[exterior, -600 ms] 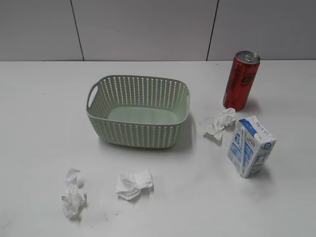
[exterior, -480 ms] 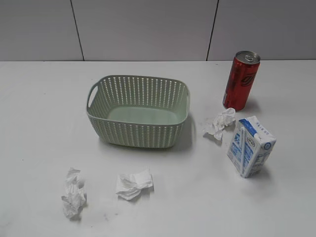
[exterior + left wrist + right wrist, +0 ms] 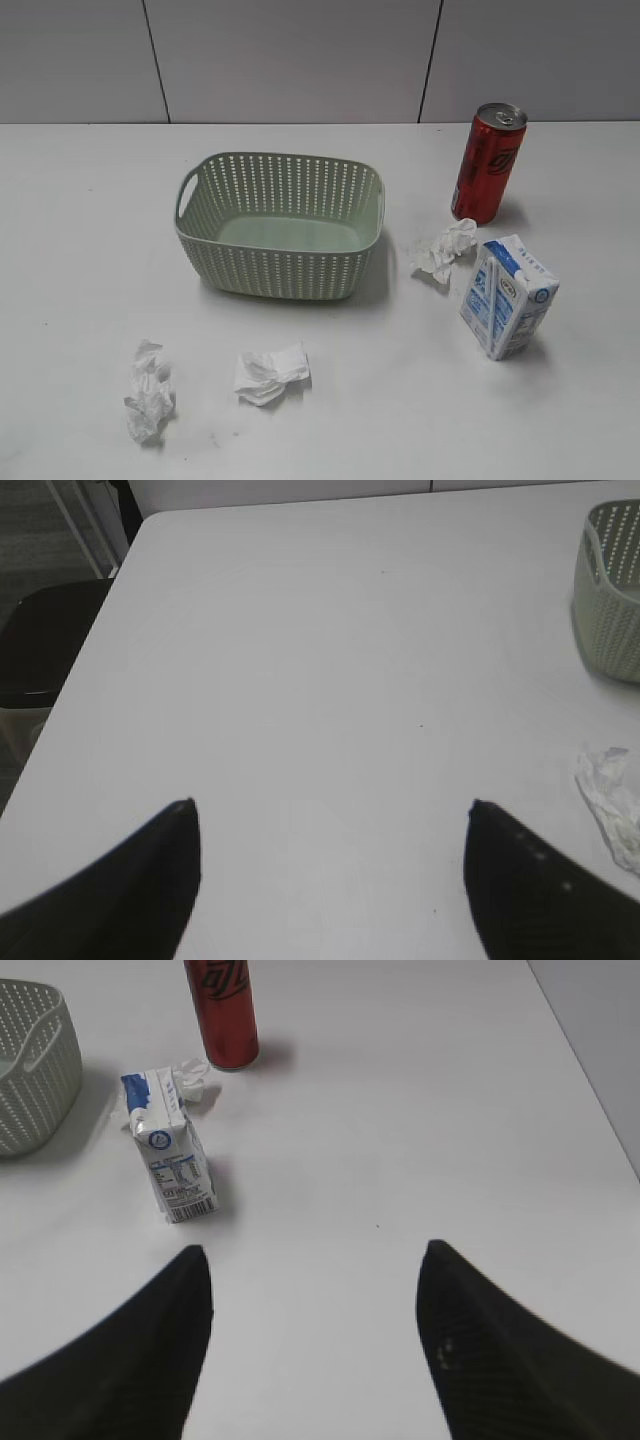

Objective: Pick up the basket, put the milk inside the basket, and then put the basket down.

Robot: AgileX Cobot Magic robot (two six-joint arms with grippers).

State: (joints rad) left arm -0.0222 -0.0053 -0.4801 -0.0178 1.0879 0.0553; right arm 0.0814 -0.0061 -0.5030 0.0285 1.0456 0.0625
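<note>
From the front, we see the basket [image 3: 280, 225] empty near the tabletop's [image 3: 80, 250] middle, the milk [image 3: 507, 296] upright toward the right edge. Our left gripper [image 3: 332, 820] has jaws apart over bare tabletop. Our right gripper [image 3: 315, 1270] has jaws apart, well short of the milk.

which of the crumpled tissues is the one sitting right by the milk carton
The tissue between the red can and the milk, right of the basket. The other two tissues lie in front of the basket, far from the carton.

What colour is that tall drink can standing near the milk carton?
Red, with dark lettering and a silver top; the can shows best in the exterior view.
</note>
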